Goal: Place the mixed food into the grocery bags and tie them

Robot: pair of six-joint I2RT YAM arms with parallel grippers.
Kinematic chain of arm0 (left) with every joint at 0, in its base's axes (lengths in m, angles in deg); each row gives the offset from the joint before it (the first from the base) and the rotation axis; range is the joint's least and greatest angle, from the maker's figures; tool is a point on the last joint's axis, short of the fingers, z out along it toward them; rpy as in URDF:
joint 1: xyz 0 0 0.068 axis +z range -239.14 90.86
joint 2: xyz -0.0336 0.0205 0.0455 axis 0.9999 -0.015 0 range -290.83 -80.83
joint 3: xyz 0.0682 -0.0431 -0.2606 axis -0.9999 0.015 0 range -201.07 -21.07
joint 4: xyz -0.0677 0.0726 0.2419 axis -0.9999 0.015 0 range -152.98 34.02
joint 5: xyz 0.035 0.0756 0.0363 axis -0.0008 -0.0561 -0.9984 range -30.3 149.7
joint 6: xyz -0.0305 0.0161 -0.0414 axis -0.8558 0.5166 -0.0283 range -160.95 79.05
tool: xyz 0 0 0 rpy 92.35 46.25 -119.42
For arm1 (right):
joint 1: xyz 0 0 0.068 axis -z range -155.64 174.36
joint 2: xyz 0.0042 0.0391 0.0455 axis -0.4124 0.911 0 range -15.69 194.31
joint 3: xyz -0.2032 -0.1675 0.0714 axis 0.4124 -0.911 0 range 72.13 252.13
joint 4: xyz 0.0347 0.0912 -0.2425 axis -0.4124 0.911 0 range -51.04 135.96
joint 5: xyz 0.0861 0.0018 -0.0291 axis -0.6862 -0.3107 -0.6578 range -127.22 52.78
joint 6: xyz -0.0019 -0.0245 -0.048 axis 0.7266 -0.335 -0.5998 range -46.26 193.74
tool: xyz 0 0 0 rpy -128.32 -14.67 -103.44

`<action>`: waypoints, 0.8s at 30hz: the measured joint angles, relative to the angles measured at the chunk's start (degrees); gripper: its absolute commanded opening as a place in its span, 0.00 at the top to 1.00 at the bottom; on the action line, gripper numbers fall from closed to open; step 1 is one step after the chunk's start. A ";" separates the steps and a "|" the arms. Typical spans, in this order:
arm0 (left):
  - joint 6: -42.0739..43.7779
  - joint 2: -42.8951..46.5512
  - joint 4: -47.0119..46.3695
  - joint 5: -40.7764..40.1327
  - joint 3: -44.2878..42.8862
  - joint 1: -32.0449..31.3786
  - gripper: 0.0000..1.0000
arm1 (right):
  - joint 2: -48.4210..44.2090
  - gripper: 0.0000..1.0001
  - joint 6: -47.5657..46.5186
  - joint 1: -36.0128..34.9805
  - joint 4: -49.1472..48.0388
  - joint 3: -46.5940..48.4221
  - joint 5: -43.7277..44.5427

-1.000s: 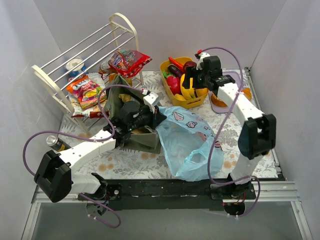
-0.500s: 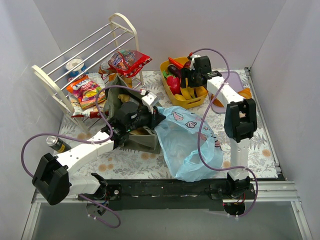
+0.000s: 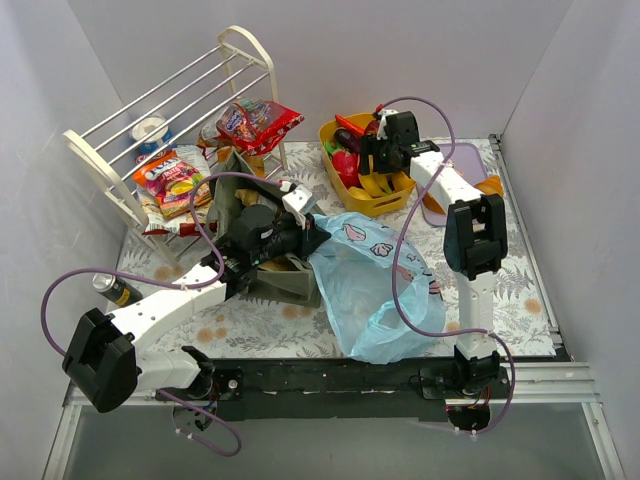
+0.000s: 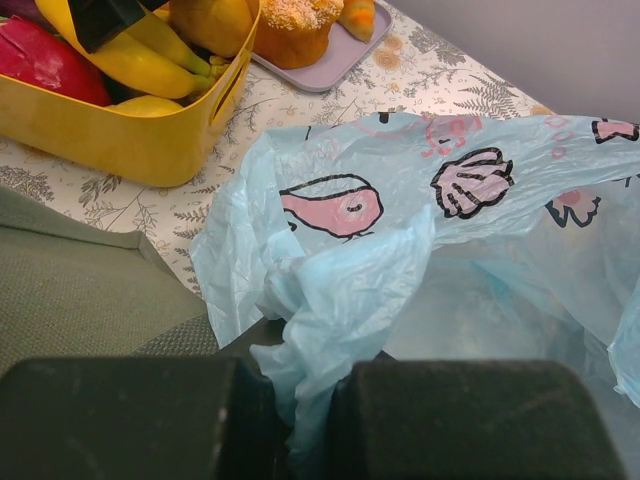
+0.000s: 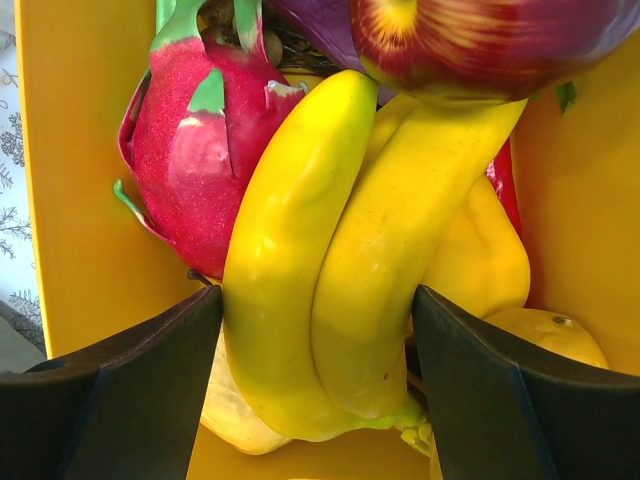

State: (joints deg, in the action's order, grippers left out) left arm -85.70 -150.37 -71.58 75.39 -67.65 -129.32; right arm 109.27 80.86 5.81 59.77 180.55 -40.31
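My left gripper (image 3: pixel 318 232) (image 4: pixel 310 400) is shut on a bunched fold of the light-blue grocery bag (image 3: pixel 375 280) (image 4: pixel 400 230), which lies crumpled on the table next to the olive-green tote (image 3: pixel 290 285) (image 4: pixel 70 290). My right gripper (image 3: pixel 376 168) (image 5: pixel 318 295) reaches down into the yellow tub (image 3: pixel 385 208) (image 5: pixel 70 200). Its wide-set jaws have a fingertip against each side of the yellow bananas (image 3: pixel 375 187) (image 5: pixel 340 280), which still lie among the other toy food. A pink dragon fruit (image 5: pixel 190 170) sits beside them and a red fruit (image 5: pixel 470 40) above.
A white wire rack (image 3: pixel 170 130) at the back left carries snack packets (image 3: pixel 172 180) (image 3: pixel 258 122). A can (image 3: pixel 108 285) stands by the left wall. A lilac tray (image 3: pixel 440 210) (image 4: pixel 320 65) with bread sits right of the tub. Walls close in on three sides.
The right arm has swung left and folded in over the tub, bringing its jaws down around the bananas. The left gripper has kept its hold on the blue bag, barely moving.
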 measured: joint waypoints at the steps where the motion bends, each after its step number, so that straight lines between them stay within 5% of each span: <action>1: 0.00 0.00 -0.02 0.00 0.00 0.00 1.00 | 0.15 0.18 0.04 -0.04 0.02 0.11 -0.07; 16: 0.00 0.31 0.02 0.20 0.04 0.00 1.00 | 0.68 0.18 0.20 -1.20 0.02 0.11 1.99; 20: 0.02 0.70 0.02 0.22 0.04 0.00 1.00 | 0.76 0.51 0.17 -1.40 -0.02 0.00 2.80; 24: 0.04 0.81 0.02 0.22 0.04 0.00 1.00 | 1.05 0.62 0.22 -1.36 0.44 0.61 2.71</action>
State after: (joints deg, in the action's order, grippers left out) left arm -85.66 -149.56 -71.56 75.60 -67.61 -129.32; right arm 110.32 81.07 4.46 60.21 181.17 -37.60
